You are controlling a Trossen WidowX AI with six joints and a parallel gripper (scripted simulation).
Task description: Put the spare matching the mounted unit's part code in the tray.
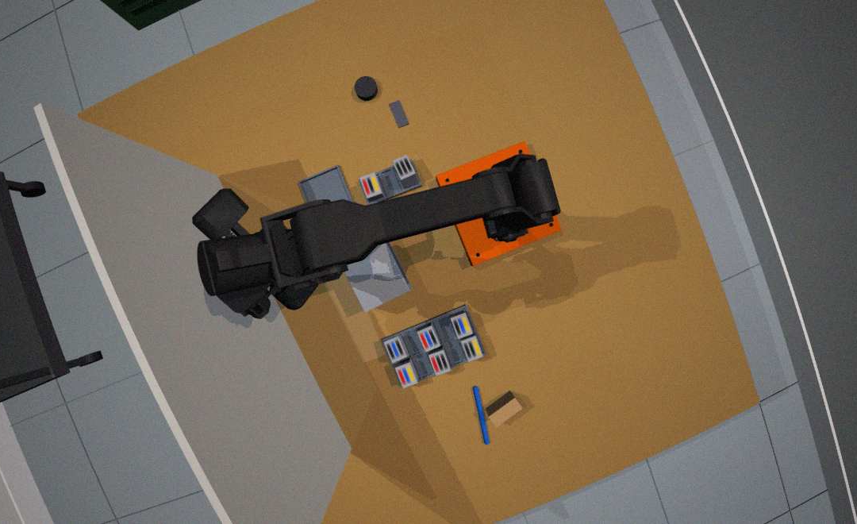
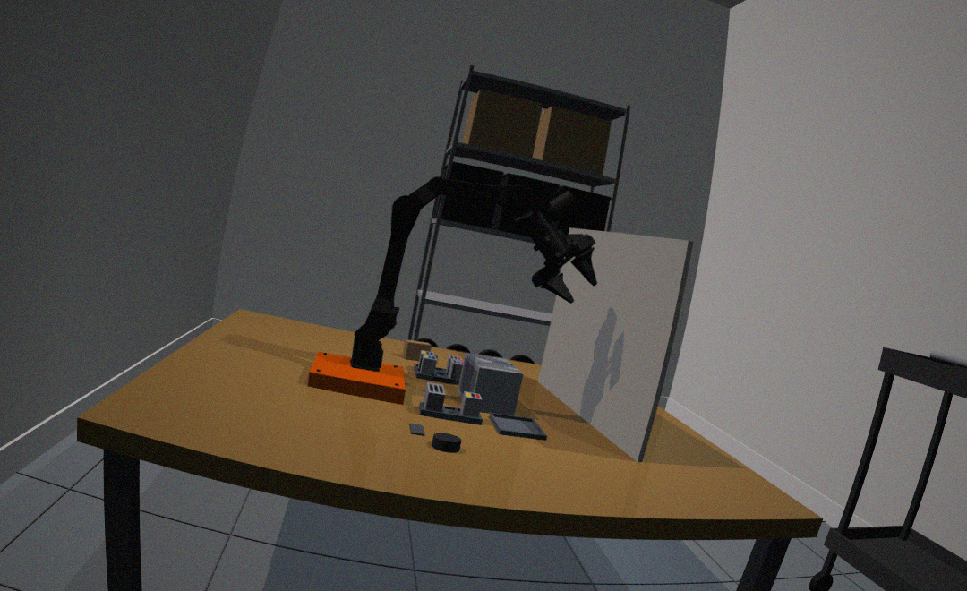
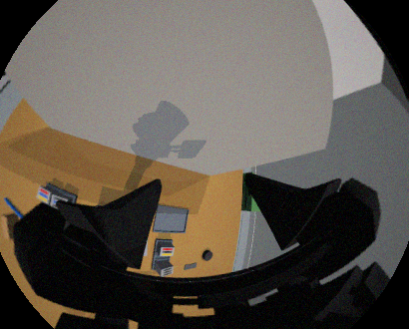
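Note:
My gripper (image 2: 583,292) (image 3: 204,180) is open and empty, high above the table beside the pale upright panel. The shallow grey tray (image 1: 325,184) (image 2: 517,426) (image 3: 171,219) lies empty on the table. A large grey box (image 1: 379,296) (image 2: 500,389) stands beside it; the arm partly covers it in the top view. A small rack (image 1: 393,194) (image 2: 450,416) holds a unit with red and yellow stripes (image 1: 371,186) (image 3: 167,250) and one with dark stripes (image 1: 404,167) (image 2: 434,396). A larger rack (image 1: 413,352) holds several striped units. No part code is legible, and I cannot tell which unit is the mounted one.
The pale panel (image 1: 224,377) (image 2: 623,345) (image 3: 209,75) stands upright near the tray and carries the arm's shadow. A black disc (image 1: 365,87) (image 2: 446,441) (image 3: 207,255) and a flat grey piece (image 1: 398,113) lie beyond the small rack. A blue rod (image 1: 481,415) and a brown block (image 1: 505,410) lie past the larger rack.

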